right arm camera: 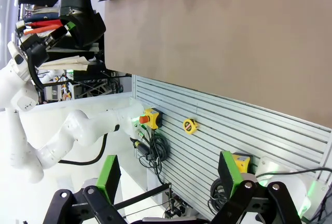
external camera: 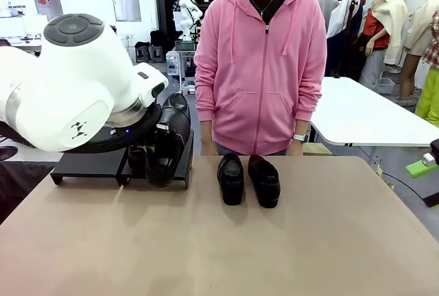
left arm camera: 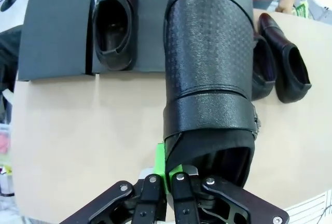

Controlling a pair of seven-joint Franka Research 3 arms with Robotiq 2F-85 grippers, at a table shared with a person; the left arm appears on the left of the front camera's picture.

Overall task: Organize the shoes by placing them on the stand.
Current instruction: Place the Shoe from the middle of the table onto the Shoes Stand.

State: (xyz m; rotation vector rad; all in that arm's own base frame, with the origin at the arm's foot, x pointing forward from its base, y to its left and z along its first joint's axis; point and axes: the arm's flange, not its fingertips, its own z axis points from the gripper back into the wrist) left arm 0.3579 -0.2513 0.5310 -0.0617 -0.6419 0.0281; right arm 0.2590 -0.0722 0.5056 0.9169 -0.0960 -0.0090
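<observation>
Shoe (left arm camera: 210,68) in left tool (left arm camera: 170,175), at stand (left arm camera: 54,32)

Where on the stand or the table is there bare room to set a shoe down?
The left platform is wholly bare. The right platform is crowded: one shoe lies on it and the left gripper holds another shoe over its other half. The table is bare on the robot's side of the two loose shoes.

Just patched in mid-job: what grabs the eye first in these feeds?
The left gripper is shut on a black shoe, holding it above the stand, where another shoe already sits. Two more shoes lie side by side on the table, in front of a person in a pink hoodie.
</observation>
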